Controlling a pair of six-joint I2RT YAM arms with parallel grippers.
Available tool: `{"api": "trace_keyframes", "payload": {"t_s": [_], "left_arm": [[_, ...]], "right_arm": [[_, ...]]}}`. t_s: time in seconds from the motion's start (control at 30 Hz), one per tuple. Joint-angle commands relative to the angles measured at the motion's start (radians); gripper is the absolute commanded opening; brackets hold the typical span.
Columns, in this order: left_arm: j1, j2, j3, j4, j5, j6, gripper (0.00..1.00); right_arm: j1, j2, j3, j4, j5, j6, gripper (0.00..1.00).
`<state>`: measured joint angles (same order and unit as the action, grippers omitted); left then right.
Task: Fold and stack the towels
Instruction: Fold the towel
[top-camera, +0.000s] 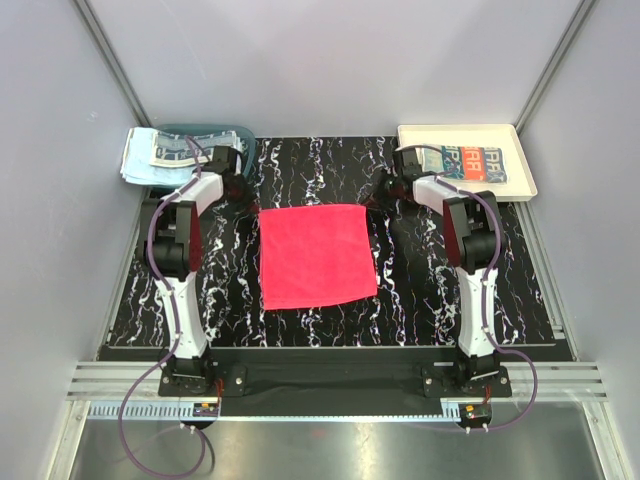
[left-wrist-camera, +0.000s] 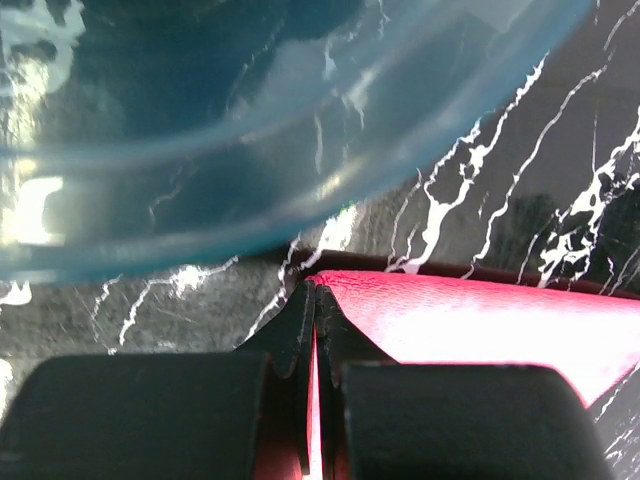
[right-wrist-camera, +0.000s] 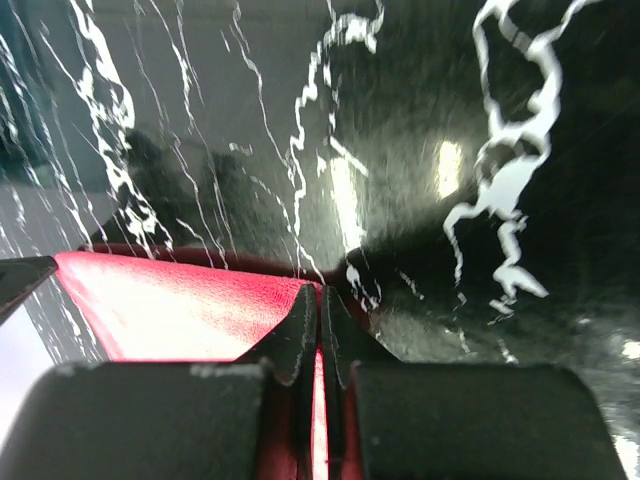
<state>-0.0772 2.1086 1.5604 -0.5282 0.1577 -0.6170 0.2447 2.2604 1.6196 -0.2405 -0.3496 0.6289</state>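
Mid-task at the folding station: the red towel (top-camera: 316, 255) lies spread flat and unfolded at the middle of the black marbled worktop (top-camera: 420, 290). The left gripper (left-wrist-camera: 312, 290) is pinched tight on the towel's far-left corner and the right gripper (right-wrist-camera: 320, 292) on its far-right corner, apparently ready for the first fold. Folded towels (top-camera: 478, 162) already sit in the cream tray (top-camera: 450, 133) at the worktop's far-right corner. A heap of loose towels (top-camera: 155, 155) waits on the teal basket (top-camera: 205, 130) at the far-left corner, so much of the job remains. The red towel looks close to square, with no clear long axis. Its edges run nearly parallel to the worktop's, turned slightly askew.
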Motion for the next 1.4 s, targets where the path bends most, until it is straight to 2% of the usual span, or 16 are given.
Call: {"api": "trace_keyframes", "payload": {"t_s": [0.0,0.33,0.57,0.83,1.07,1.37], "left_arm": [[0.013,0.016,0.059,0.051,0.026,0.034,0.00],[0.014,-0.004,0.043,0.148,0.095,0.031,0.00],[0.007,-0.148,-0.153,0.229,0.100,-0.033,0.00],[-0.024,-0.354,-0.356,0.249,0.037,-0.070,0.00],[-0.078,-0.518,-0.598,0.313,0.011,-0.101,0.00],[-0.156,-0.685,-0.776,0.336,-0.055,-0.118,0.00]], "right_arm": [[-0.024,0.010,0.069,0.026,0.023,-0.023,0.00],[-0.025,-0.010,0.076,0.050,0.004,-0.058,0.00],[-0.025,-0.122,-0.024,0.069,0.017,-0.069,0.00],[-0.024,-0.284,-0.262,0.136,0.035,-0.060,0.00],[-0.022,-0.447,-0.512,0.219,0.028,-0.031,0.00],[0.008,-0.630,-0.756,0.276,0.041,-0.017,0.00]]}}
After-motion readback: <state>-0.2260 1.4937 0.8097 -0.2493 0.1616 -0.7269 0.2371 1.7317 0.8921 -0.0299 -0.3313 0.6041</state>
